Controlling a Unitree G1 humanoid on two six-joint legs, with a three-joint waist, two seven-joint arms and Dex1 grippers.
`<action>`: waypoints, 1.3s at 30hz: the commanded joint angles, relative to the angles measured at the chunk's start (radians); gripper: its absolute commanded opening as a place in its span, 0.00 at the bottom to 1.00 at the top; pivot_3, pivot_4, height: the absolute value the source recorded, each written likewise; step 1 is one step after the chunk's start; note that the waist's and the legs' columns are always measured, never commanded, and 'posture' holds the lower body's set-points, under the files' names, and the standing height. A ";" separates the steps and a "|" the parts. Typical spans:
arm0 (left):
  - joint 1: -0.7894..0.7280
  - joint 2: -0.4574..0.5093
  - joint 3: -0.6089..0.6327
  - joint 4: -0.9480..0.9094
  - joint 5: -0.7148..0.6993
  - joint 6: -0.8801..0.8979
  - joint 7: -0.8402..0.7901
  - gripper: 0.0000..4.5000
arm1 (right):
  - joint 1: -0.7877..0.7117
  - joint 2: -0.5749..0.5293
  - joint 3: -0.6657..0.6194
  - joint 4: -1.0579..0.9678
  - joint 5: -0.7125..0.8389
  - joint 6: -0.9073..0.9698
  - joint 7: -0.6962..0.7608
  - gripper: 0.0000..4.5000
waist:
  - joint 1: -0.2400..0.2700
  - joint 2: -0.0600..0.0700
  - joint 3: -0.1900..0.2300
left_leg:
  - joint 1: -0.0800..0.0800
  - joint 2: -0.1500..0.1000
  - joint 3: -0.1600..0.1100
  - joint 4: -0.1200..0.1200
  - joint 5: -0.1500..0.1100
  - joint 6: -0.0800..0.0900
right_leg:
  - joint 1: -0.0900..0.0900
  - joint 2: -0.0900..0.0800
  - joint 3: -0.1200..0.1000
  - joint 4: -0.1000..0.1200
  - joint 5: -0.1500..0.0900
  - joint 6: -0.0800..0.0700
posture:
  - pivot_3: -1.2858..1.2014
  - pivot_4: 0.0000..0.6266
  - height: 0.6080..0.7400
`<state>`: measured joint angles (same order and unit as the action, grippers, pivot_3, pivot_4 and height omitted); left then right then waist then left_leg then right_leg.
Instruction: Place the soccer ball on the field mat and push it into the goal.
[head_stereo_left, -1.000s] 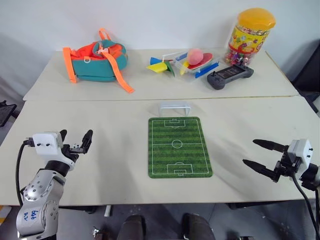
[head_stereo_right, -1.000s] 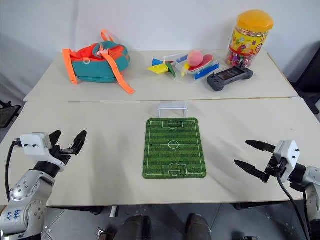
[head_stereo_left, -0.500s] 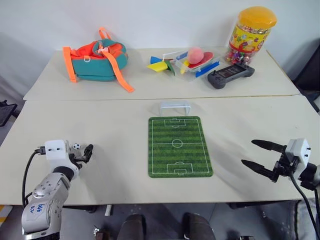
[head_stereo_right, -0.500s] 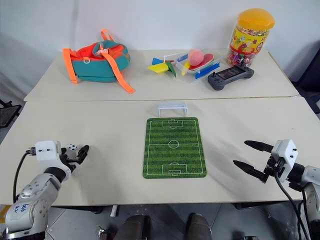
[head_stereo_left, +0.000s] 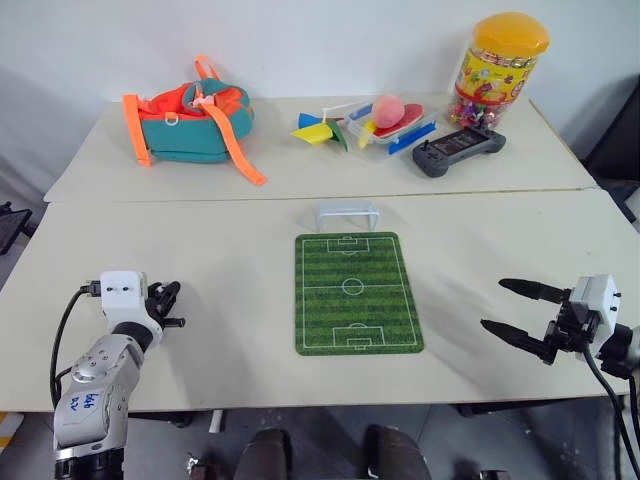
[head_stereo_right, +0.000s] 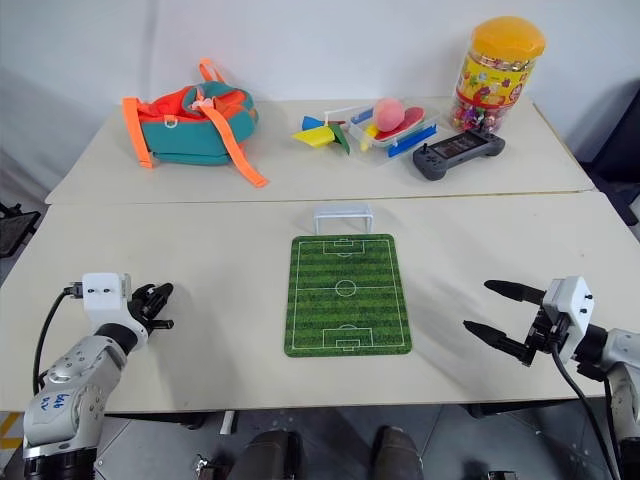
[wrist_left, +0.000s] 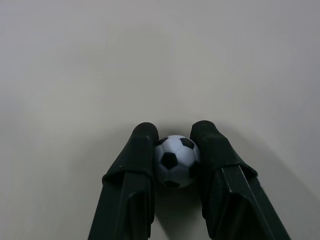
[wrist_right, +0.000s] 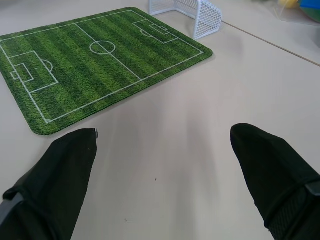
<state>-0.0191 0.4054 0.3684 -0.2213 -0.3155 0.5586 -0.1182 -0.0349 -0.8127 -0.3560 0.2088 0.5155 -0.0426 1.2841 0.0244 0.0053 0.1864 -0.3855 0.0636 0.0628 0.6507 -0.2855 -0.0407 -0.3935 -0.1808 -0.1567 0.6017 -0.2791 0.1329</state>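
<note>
Ball sits pinched between the two black fingers of the left gripper, low over the bare table at its left front, well apart from the mat. Mat lies flat at the table's middle, with the goal just past its far short edge, mouth toward the pitch. Right gripper hangs over the table's right front, its jaws spread wide and holding nothing, pointing toward the mat, near its right edge.
</note>
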 joint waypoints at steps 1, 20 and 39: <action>0.038 0.017 -0.083 -0.087 0.000 -0.077 -0.118 0.19 | -0.009 -0.013 -0.039 -0.005 0.027 -0.004 0.016 1.00 | 0.000 0.000 0.000 | 0.000 0.000 0.000 0.000 0.000 0.000 | 0.000 0.000 0.000 0.000 0.000 0.000 | 0.52 0.24 1.00; -0.221 -0.009 -0.712 -0.070 0.072 -0.269 -0.650 0.19 | 0.300 0.004 -0.167 -0.303 0.139 0.043 0.083 1.00 | 0.004 0.000 0.000 | -0.001 0.000 0.002 0.002 0.000 0.000 | 0.000 0.000 0.002 -0.001 0.001 0.000 | 0.52 0.24 1.00; -0.221 -0.100 -0.787 0.028 0.203 -0.287 -0.596 0.19 | 0.497 0.045 -0.270 -0.457 0.172 0.091 0.044 1.00 | 0.004 -0.001 0.001 | -0.001 0.000 0.002 0.003 -0.003 0.005 | 0.000 0.000 0.002 -0.002 0.001 0.000 | 0.52 0.24 1.00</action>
<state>-0.2344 0.3131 -0.4138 -0.1791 -0.1161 0.2865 -0.7181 0.4533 -0.7752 -0.5927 -0.2282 0.6671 0.0469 1.3324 0.0288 0.0038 0.1873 -0.3864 0.0638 0.0647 0.6533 -0.2885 -0.0361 -0.3935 -0.1805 -0.1548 0.5994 -0.2777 0.1333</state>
